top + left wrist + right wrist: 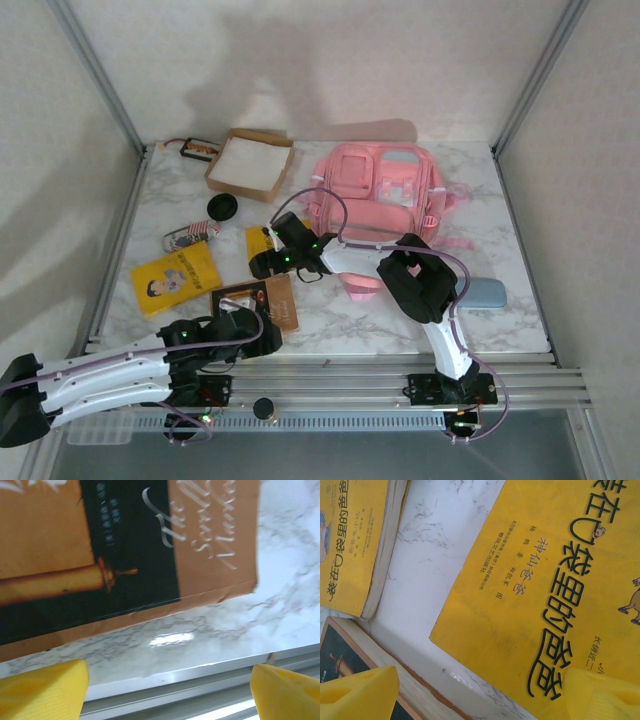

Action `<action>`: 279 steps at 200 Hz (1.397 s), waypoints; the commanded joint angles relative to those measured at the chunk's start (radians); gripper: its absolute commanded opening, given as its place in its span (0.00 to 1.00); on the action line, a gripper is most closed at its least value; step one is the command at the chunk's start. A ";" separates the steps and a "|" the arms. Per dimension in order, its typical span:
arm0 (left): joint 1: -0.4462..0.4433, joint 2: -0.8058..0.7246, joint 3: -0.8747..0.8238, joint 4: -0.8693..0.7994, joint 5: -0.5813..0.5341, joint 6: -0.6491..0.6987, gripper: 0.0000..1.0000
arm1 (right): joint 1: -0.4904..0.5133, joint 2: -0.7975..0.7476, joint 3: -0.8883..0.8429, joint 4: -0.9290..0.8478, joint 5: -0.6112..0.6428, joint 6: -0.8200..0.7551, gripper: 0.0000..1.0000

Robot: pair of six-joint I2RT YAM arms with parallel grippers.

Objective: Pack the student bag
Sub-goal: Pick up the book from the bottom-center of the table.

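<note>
R hand (266,261) L of student bag (380,188)

A brown book (210,535) with a black panel lies flat on the marble table (285,590), near its railed edge. The left gripper's (167,692) yellow fingertips (42,692) stand wide apart, empty.

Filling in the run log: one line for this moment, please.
left hand open near brown book | right hand open over yellow book | student bag not held
</note>
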 commanded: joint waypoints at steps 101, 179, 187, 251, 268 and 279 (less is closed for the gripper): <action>0.273 0.071 -0.056 -0.030 -0.111 -0.304 0.85 | 0.023 -0.125 -0.180 -0.033 -0.061 0.031 0.86; 0.506 0.088 -0.044 -0.007 -0.132 -0.086 0.85 | 0.069 -0.203 -0.288 0.021 -0.107 0.093 0.85; 0.537 0.087 -0.044 -0.007 -0.130 -0.063 0.84 | 0.074 -0.208 -0.293 0.018 -0.106 0.109 0.85; 0.620 0.089 -0.038 0.038 -0.120 -0.029 0.82 | 0.026 -0.289 -0.318 -0.043 -0.032 0.169 0.90; 0.620 0.056 -0.052 0.047 -0.117 -0.044 0.82 | 0.011 -0.236 -0.248 -0.086 -0.072 0.140 0.90; 0.620 0.048 -0.069 0.055 -0.108 -0.056 0.82 | 0.011 -0.201 -0.206 -0.101 -0.081 0.123 0.89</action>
